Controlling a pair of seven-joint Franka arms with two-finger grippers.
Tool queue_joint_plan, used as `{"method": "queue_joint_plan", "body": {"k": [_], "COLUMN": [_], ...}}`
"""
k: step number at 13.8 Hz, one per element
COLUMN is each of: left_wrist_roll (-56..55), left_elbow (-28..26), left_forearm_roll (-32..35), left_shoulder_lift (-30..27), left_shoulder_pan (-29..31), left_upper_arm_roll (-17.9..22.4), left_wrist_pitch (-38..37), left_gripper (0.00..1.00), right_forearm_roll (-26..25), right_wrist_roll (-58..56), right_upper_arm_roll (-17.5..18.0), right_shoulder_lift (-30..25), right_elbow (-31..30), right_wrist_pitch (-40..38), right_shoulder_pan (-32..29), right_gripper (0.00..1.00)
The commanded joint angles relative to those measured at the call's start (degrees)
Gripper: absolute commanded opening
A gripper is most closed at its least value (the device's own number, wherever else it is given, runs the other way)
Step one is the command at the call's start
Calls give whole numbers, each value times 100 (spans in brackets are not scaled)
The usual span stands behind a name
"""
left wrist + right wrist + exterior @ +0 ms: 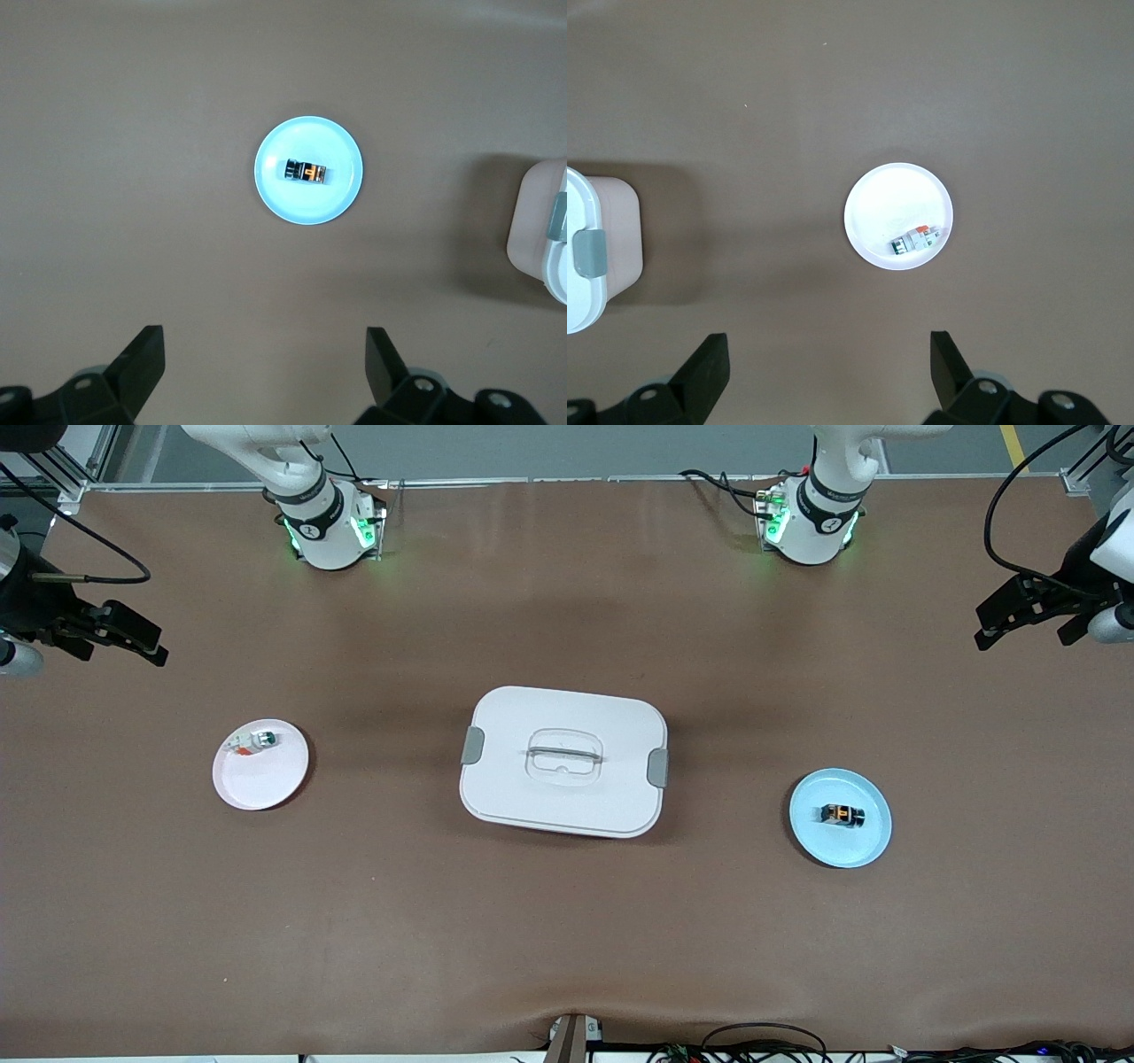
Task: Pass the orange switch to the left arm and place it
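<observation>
The orange switch (840,815) is a tiny black part with orange marks, lying on a light blue plate (864,841) toward the left arm's end of the table. It also shows in the left wrist view (306,171). The white box (563,806) with grey clips stands at the table's middle, between the two plates. My left gripper (992,624) (264,335) is open and empty, high over the table at its own end. My right gripper (151,642) (828,340) is open and empty, high over the right arm's end.
A white plate (261,784) (877,204) toward the right arm's end holds a small white-and-green part (257,740) (914,242). An edge of the box shows in the left wrist view (545,235) and the right wrist view (594,252). Cables lie along the table's near edge.
</observation>
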Motion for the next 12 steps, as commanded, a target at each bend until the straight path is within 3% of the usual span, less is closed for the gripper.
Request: {"method": "queue_joint_plan", "body": {"k": [1,12], "left_wrist_roll": [-13,5], "left_elbow": [185,194], "left_forearm_roll": [-92,-127], "left_shoulder_lift": [90,90], "left_shoulder_pan": [42,51], "left_upper_arm_roll": [-34,-34], "left_wrist_pitch": [-151,-266], "left_gripper": [100,100], "right_forearm_roll": [-52,-131], "right_wrist_roll": [-79,-79], "right_upper_arm_roll": [24,32], "right_shoulder_lift": [-116,-116], "right_elbow": [-102,-102], "right_wrist_pitch": [34,43], "right_shoulder_pan": [-57,-57], "right_gripper": [100,100]}}
